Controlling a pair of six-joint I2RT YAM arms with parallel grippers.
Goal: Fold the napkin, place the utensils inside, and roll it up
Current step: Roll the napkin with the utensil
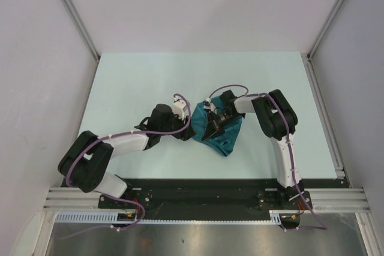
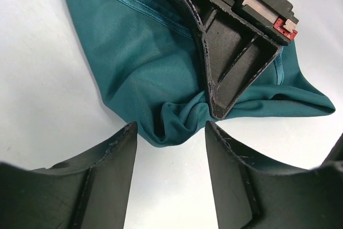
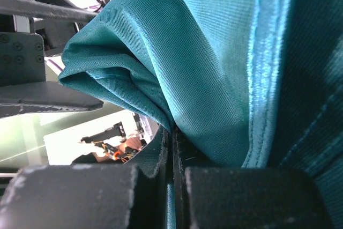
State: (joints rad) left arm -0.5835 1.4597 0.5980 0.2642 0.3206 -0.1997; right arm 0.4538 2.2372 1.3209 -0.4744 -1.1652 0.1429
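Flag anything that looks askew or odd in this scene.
The napkin lies bunched and wrinkled in the middle of the table, not as a flat fold. It puckers where the right end effector pinches it. The left end effector stands open just short of its corner. No utensils show in any view.

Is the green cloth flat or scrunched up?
Scrunched: the napkin lies folded over itself, with a puckered corner.

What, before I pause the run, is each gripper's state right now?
Left gripper: open, holding nothing; the teal, wrinkly cloth napkin lies bunched just ahead.
Right gripper: shut, pinching a fold of that napkin.
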